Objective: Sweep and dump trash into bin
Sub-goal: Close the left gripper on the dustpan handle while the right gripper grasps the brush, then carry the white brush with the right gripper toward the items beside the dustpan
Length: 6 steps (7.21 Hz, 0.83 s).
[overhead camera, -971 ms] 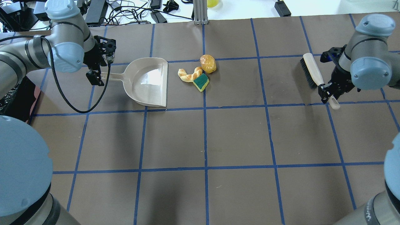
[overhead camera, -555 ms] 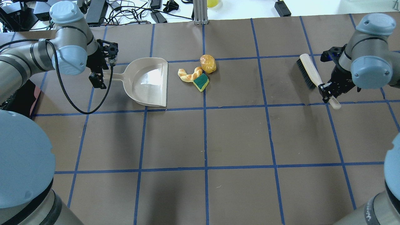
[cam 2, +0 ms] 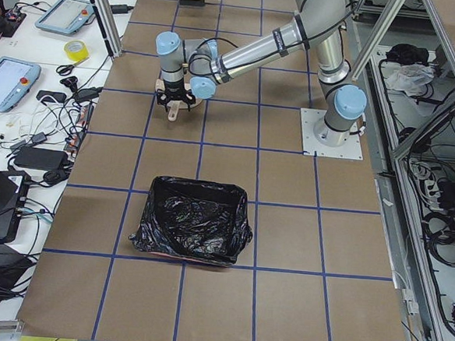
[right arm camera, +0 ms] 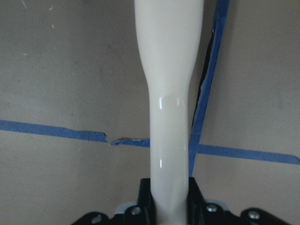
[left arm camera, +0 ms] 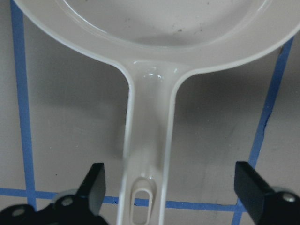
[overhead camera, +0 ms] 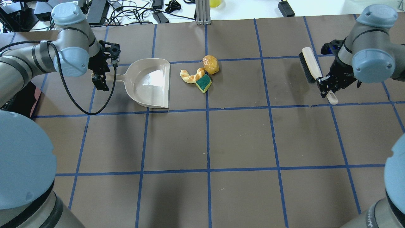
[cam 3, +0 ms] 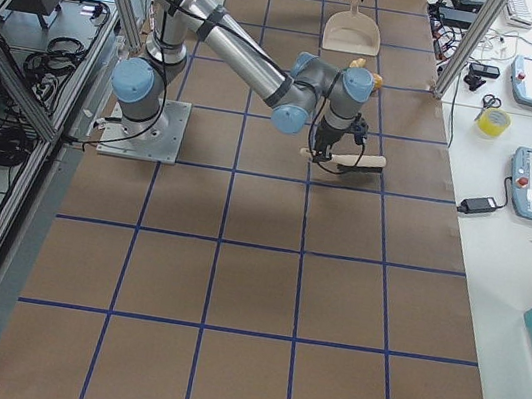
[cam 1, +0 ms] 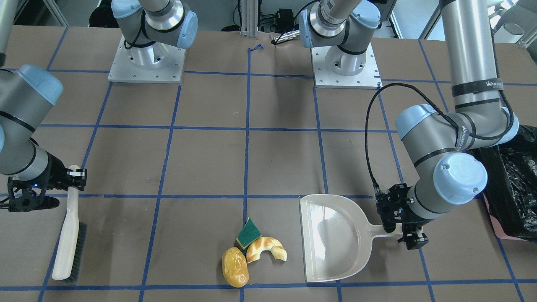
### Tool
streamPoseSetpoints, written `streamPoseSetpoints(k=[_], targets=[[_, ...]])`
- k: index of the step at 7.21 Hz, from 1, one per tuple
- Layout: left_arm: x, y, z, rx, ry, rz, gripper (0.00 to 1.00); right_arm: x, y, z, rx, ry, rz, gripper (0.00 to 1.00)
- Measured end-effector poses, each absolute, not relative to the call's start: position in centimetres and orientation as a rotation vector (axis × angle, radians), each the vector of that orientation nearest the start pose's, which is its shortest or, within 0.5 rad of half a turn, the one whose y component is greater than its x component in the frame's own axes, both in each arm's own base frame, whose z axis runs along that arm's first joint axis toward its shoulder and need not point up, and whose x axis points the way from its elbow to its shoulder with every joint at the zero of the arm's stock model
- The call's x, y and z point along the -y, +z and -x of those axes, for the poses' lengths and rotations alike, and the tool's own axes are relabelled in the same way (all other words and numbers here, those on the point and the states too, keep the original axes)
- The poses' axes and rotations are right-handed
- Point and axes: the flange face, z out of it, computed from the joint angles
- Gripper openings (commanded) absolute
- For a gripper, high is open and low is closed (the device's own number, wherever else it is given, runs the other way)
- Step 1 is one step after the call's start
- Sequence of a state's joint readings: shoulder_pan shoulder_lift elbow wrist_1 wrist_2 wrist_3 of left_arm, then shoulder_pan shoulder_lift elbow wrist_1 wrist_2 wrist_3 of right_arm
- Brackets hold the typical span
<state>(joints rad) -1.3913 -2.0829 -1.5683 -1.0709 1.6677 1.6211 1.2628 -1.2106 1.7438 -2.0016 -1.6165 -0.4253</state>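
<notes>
While the left arm is closing in over the last second, the front-facing view is showing the left gripper (cam 1: 402,235) straddling the handle of the beige plastic dustpan (cam 1: 331,239), jaws wide, holding nothing. The green-and-yellow sponge piece (cam 1: 248,233), golden-brown croissant (cam 1: 266,249) and yellow-brown potato-like lump (cam 1: 235,266) are lying bunched near the pan's open lip, unmoved. The right gripper (cam 1: 75,173) is clamping the white-handled black-bristled brush (cam 1: 67,239), well apart from the trash. The black-bagged boxy bin (cam 1: 514,184) is running off the frame edge, partly behind the left arm.

Overhead: the brush is riding further toward the table's far side than a second ago. Whether its bristles are clearing the paper cannot be told. Judgement: the pan grasp is coming next and sweeping has not begun.

Exterior left: the bin is showing whole, well apart from the pan. The pan's body and the trash are hiding behind the arm.

Exterior right: the trash is mostly hiding behind the near wrist.

Left wrist: gaps are showing on both sides of the handle, with no contact.

Right wrist: the jaws are pinching the brush handle tight, and the bristles are lying out of frame.
</notes>
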Motion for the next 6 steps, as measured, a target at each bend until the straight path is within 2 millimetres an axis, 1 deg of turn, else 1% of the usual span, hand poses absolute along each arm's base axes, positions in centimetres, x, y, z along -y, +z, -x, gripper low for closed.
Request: streamPoseSetpoints(k=[1, 2, 3, 5, 6], targets=[[66.1, 24.1, 0.6, -2.315, 0.127, -2.043, 0.82, 59.5, 25.8, 3.3, -3.133, 0.164, 0.179, 0.00], [66.1, 24.0, 0.6, -2.313, 0.128, -2.046, 0.65, 59.9, 26.0, 0.9, -3.135, 0.159, 0.160, 0.00], [66.2, 23.9, 0.6, -2.311, 0.129, -2.049, 0.13, 60.6, 25.8, -2.5, -3.141, 0.157, 0.138, 0.00], [66.2, 23.8, 0.7, -2.303, 0.128, -2.058, 0.10, 62.2, 25.4, -9.3, -3.139, 0.138, 0.081, 0.00], [66.3, 23.8, 0.7, -2.302, 0.128, -2.058, 0.07, 62.6, 25.1, -12.6, -3.134, 0.133, 0.067, 0.00]])
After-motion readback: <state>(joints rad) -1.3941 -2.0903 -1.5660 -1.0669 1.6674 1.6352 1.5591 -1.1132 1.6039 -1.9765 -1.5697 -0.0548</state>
